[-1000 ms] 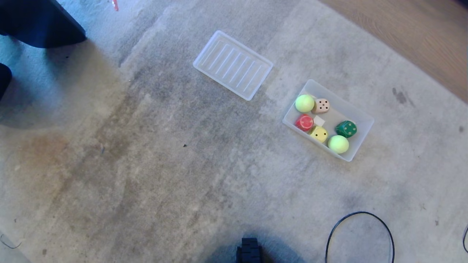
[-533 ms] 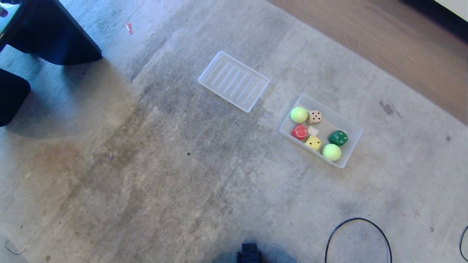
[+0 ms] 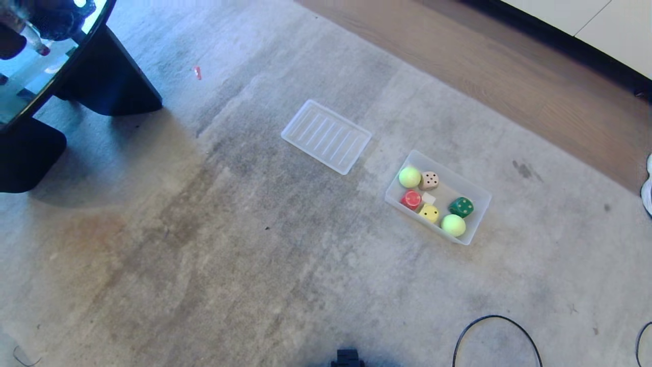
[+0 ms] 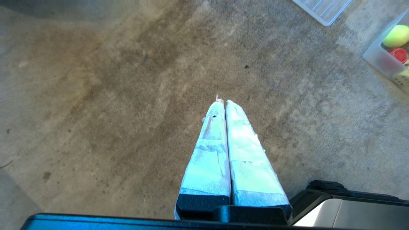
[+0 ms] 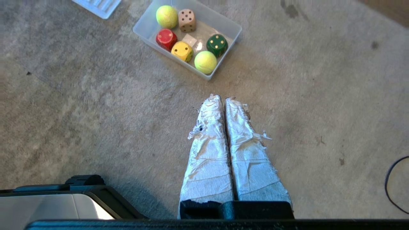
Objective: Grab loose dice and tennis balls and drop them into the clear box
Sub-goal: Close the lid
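The clear box (image 3: 479,196) (image 5: 235,30) stands on the carpet at right of centre. Inside it lie two tennis balls (image 3: 409,177) (image 3: 453,225) and the red die (image 3: 411,199), yellow die (image 3: 429,213), beige die (image 3: 430,180) and green die (image 3: 461,206). Seen from the right wrist, the balls (image 5: 166,16) (image 5: 205,62) and dice sit in the same box. My right gripper (image 5: 223,98) hangs shut and empty over bare carpet, short of the box. My left gripper (image 4: 222,101) is shut and empty too, well away from the box (image 4: 380,59).
A flat ribbed translucent tray (image 3: 326,135) lies on the carpet beside the box. A dark glass-topped table (image 3: 56,76) stands at far left. Wooden floor (image 3: 509,76) borders the carpet at the back. A black cable loop (image 3: 496,336) lies near the front right.
The whole head view has shifted: the box, tray and table have slid down the picture and shrunk, and more wooden floor shows. Nothing on the carpet has moved.
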Robot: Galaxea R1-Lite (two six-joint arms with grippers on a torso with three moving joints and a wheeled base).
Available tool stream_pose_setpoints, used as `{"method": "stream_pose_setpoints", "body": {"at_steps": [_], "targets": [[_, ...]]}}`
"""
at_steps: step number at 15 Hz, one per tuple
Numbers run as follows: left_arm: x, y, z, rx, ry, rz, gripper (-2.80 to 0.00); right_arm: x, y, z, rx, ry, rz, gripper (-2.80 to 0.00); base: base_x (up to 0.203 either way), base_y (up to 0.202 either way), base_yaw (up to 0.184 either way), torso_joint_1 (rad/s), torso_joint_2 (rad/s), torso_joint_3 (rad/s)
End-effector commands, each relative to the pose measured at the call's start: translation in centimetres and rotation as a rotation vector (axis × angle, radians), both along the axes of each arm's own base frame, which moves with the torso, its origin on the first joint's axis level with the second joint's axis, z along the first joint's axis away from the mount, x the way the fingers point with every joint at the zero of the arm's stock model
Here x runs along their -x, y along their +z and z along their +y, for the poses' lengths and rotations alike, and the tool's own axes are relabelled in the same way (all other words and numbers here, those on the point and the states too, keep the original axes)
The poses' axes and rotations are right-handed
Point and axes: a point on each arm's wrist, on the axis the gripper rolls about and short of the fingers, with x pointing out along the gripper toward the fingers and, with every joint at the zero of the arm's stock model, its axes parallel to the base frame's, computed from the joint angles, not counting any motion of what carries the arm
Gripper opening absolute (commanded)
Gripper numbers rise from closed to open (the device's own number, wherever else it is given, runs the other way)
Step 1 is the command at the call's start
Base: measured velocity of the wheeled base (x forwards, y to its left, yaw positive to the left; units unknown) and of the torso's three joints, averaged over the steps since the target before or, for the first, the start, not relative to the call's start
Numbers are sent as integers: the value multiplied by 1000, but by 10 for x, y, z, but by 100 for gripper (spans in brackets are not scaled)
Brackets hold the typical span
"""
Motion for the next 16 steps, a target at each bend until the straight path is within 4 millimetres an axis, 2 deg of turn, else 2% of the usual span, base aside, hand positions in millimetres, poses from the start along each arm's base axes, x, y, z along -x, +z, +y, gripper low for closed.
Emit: {"method": "stream_pose_setpoints", "body": {"at_steps": [1,16], "targets": [[0,0,0,1,0,-1,-280,-2,-7,0,0,0,23,-280,0,0,0,6,2,211],[0,0,0,2,2,-1,-280,-2,-7,0,0,0,25,-280,0,0,0,2,1,202]]}}
